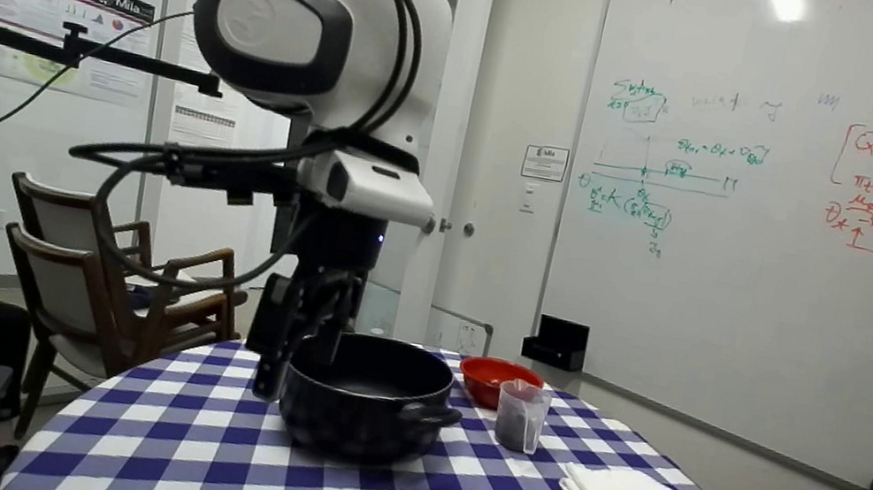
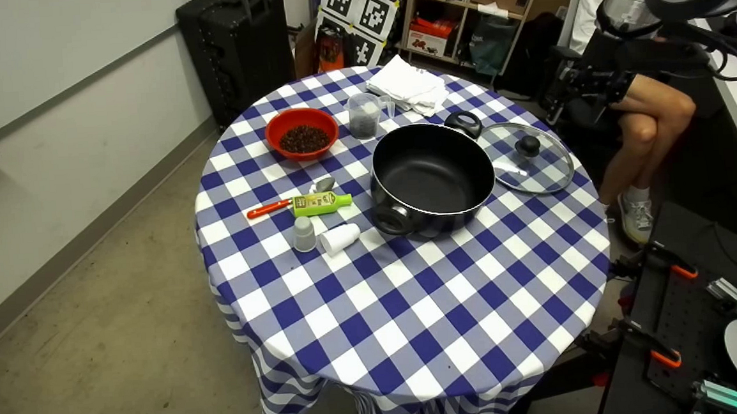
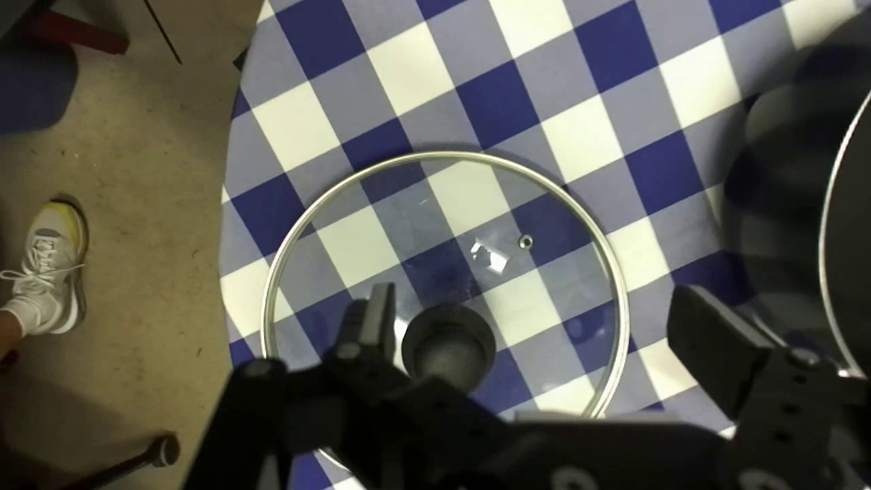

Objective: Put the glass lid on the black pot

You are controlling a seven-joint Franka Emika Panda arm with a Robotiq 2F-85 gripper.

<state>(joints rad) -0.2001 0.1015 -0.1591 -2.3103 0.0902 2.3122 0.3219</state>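
The glass lid [image 2: 530, 166] lay flat on the checked tablecloth [image 2: 426, 312] just beside the black pot [image 2: 432, 176], while in the wrist view the gripper [image 3: 534, 303], jaws spread wide, appeared over the lid.

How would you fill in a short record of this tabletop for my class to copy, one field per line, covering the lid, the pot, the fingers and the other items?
Item to move: glass lid, lying on the checked tablecloth, dark knob up
Destination: black pot, beside the lid, uncovered
Fingers: apart, gripping nothing
Progress: lid not yet on pot
Other vessels: red bowl with small dark pieces; clear measuring cup
Linen: folded white towels
Bottle: green bottle, on its side
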